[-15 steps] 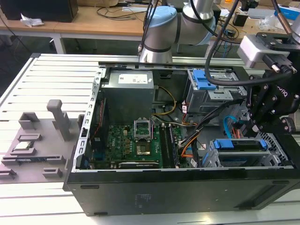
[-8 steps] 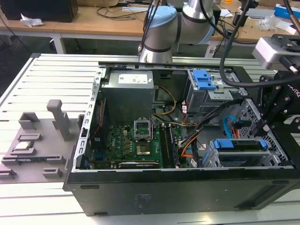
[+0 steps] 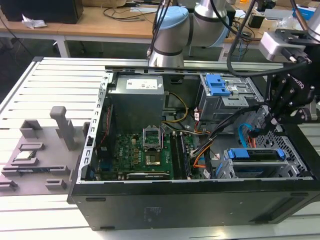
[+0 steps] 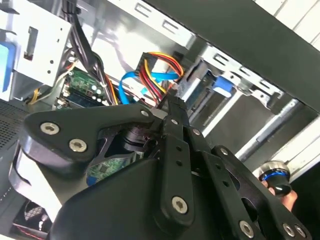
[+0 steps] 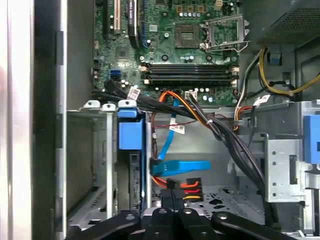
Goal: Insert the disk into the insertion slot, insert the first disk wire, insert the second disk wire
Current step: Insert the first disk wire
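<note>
My hand (image 5: pixel 170 195) is down inside the open computer case (image 3: pixel 175 205). Its two fingers are pressed close together, and at their tips sits the black plug (image 5: pixel 171 183) of the disk wire with red, orange and yellow strands (image 5: pixel 191 188). As far as I can judge I have hold of this plug, though the fingers partly cover the contact itself.

The disk (image 5: pixel 127 136) is in the insertion slot (image 5: pixel 106 165), the silver drive cage. In the first wrist view I see it edge-on, with its blue carrier at the end far from my fingers. It lies just beside the hand, and its long axis runs nearly parallel to my fingers — so the disk's edge is to the side of the plug, not ahead of it. The flat blue disk wire (image 5: pixel 182 166) reaches this same edge, between the plug I hold and the blue carrier. Its own connector seems to be seated there, but this is only my judgement.

About writing: the grey power supply box (image 3: pixel 137 102) has a white label (image 3: pixel 142 85), and small white tags (image 5: pixel 132 92) hang on some cables — I cannot make out the words on any of them.
</note>
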Robot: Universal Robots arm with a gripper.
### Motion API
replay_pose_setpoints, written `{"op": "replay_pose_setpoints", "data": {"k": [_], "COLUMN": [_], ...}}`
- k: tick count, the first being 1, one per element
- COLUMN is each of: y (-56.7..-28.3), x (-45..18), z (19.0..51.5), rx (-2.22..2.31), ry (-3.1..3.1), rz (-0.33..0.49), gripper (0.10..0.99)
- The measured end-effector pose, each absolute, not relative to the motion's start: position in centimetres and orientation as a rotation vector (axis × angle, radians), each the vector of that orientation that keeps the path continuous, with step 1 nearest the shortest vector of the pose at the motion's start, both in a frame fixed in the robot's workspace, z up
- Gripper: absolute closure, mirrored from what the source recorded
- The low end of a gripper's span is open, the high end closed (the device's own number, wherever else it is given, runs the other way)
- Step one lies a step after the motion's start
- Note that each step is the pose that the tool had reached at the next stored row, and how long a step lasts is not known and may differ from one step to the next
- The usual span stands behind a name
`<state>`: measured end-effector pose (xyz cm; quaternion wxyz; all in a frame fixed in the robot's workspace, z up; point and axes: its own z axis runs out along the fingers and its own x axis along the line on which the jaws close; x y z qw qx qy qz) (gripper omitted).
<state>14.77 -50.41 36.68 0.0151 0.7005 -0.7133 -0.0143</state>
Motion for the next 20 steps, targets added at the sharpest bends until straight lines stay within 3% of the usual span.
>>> {"op": "replay_pose_setpoints", "data": {"k": [4,7,8,9,20], "y": [-50.4,-50.4,-50.4,-50.4,-50.3], "x": [14.8,14.8,14.8,14.8,14.5], "z": [36.7,36.7,36.7,36.7,35.2], "rx": [2.180,2.180,2.180,2.180,2.166], "ry": [-2.220,-2.220,-2.220,-2.220,-2.206], "rz": [-0.045,-0.045,-0.045,-0.044,-0.013], "gripper": [0.973,0.788,0.788,0.725,0.725]}}
